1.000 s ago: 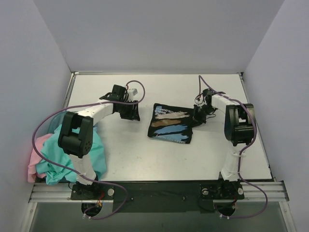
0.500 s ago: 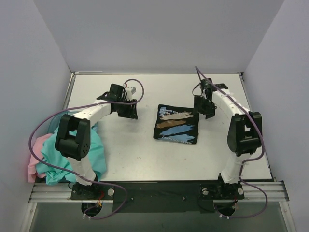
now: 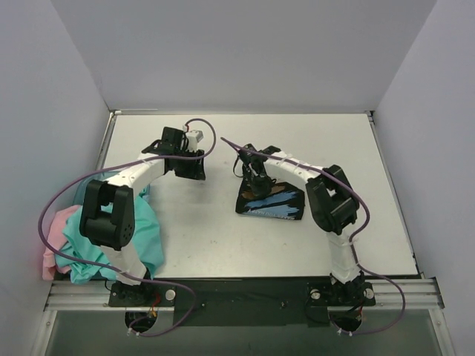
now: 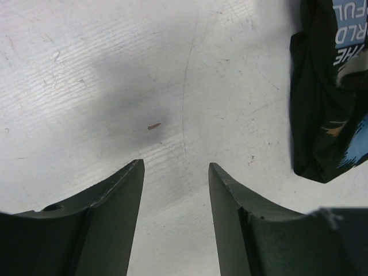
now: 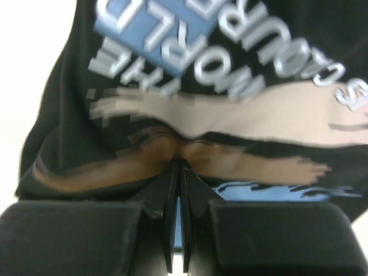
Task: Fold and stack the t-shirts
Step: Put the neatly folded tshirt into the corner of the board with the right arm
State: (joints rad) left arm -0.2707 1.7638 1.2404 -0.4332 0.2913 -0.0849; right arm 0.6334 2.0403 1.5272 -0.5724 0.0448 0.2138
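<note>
The black t-shirt (image 3: 276,203) lies folded small at the table's middle, its blue-and-beige print facing up. My right gripper (image 3: 257,182) is over its left part, shut, with the printed cloth (image 5: 190,75) puckered at its tips (image 5: 178,164). My left gripper (image 3: 194,170) is open and empty, just left of the shirt over bare table. In the left wrist view the gripper (image 4: 175,168) has only table between its jaws, and the shirt's edge (image 4: 325,115) shows at the right. Teal tees (image 3: 111,237) and a pink one (image 3: 53,239) lie heaped at the left edge.
The heap of tees hangs over a translucent teal bin rim (image 3: 87,184) by the left arm's base. Grey walls close in the table on three sides. Purple cables loop off both arms. A metal rail (image 3: 245,293) runs along the near edge.
My right arm has swung from the shirt's right side across to its left part, and the shirt is still folded to the same width. My left gripper has drawn slightly back and left.
</note>
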